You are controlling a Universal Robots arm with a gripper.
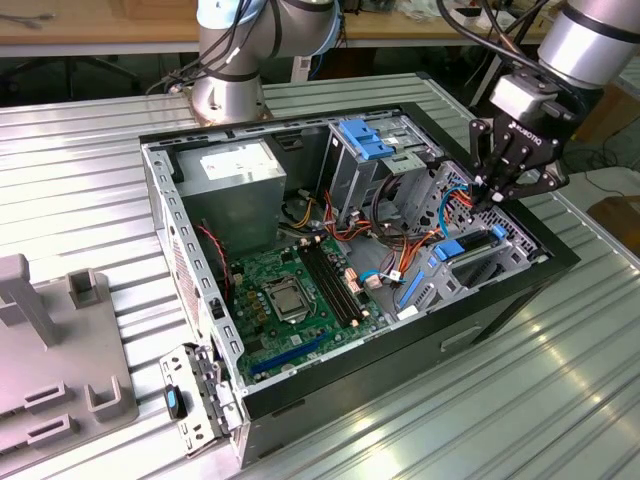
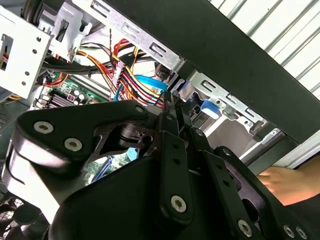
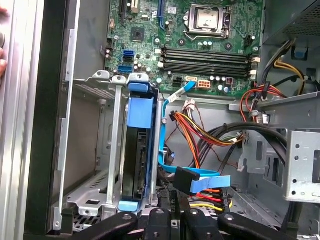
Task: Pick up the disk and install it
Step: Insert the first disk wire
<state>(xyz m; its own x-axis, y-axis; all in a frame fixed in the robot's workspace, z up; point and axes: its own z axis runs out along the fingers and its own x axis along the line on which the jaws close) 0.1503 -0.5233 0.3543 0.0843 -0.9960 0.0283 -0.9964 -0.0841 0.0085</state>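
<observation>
- Black gripper (image 2: 167, 97) (image 3: 172, 195) links sat right up against the lens in both wrist views. Its fingers were pinched together, tips down among the coloured cables (image 3: 200, 132), and the blue data cable's black connector was clamped between them.
- Looks-wise, the disk (image 3: 134, 165) was a dark grey slab standing on edge, wrapped in a bright blue carrier with a tab at each end.
- It sat in the metal drive cage (image 3: 87, 150), at the end of the open computer case (image 1: 420, 360) toward the exterior view's right.
- Writing: white lettering on the gripper's body and a pale sticker on the power supply (image 1: 232, 170). I'm leaving the wording out.
- Disk was just beside the fingertips, not touching, with a blue data cable (image 3: 161, 145) running down between them.
</observation>
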